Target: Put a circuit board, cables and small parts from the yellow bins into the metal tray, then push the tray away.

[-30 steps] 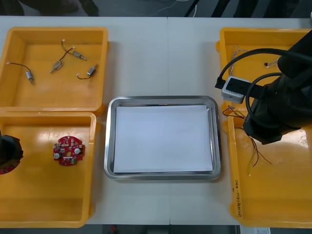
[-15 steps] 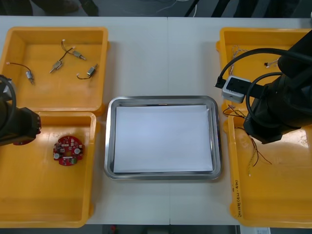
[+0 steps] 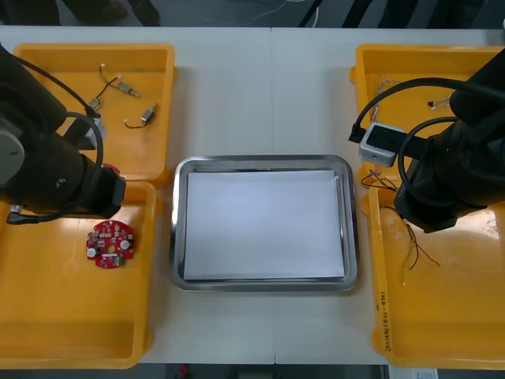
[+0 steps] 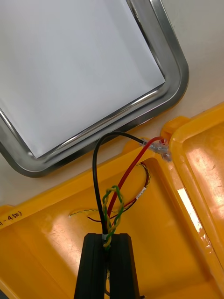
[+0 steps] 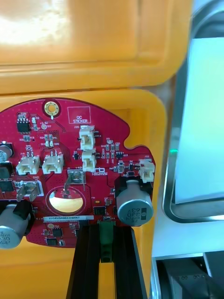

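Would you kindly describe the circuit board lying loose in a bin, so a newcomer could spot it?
From the central metal tray, turn away from the right claw and its cables to the nearer yellow bin on the robot's left. The loose circuit board lies flat on its floor, round and red. Unlike the second board, gripped by the left claw, it lies free.

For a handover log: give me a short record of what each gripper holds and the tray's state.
left gripper: shut on a red circuit board, above the near left bin
right gripper: shut on cables, over the near right bin
metal tray: white inside, nothing placed yet
second board: lying in the near left bin
small metal parts: in the far left bin
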### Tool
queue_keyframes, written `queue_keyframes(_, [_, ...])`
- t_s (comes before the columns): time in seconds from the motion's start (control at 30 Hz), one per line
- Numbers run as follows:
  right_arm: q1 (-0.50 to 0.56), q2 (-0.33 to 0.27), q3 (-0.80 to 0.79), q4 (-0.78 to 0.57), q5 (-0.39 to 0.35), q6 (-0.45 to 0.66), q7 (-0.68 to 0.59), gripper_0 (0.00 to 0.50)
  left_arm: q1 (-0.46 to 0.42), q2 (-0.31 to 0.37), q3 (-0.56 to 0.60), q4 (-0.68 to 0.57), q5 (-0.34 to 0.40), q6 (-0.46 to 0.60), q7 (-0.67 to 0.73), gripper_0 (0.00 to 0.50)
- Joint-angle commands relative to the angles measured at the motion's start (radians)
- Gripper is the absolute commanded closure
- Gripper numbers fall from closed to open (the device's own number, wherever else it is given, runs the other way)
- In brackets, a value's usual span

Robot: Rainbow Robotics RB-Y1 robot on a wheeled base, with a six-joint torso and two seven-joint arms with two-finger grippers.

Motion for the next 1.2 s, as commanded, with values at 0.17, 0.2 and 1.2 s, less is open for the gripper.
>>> queue_keyframes(0.17, [-0.018, -0.035, 0.005, -0.004, 0.007, 0.003, 0.026, 0.500, -0.134, -0.065, -0.148, -0.042, -0.065, 0.009, -0.019, 0.500])
queue_keyframes(0.2, [-0.018, -0.035, 0.005, -0.004, 0.007, 0.003, 0.026, 0.500, -0.147, -0.076, -0.168, -0.042, -0.074, 0.009, -0.011, 0.500])
queue_keyframes(1.2, [-0.020, -0.035, 0.005, -0.004, 0.013, 0.003, 0.016, 0.500, -0.300, -0.269, -0.650, 0.035, -0.292, -0.063, 0.386, 0.500])
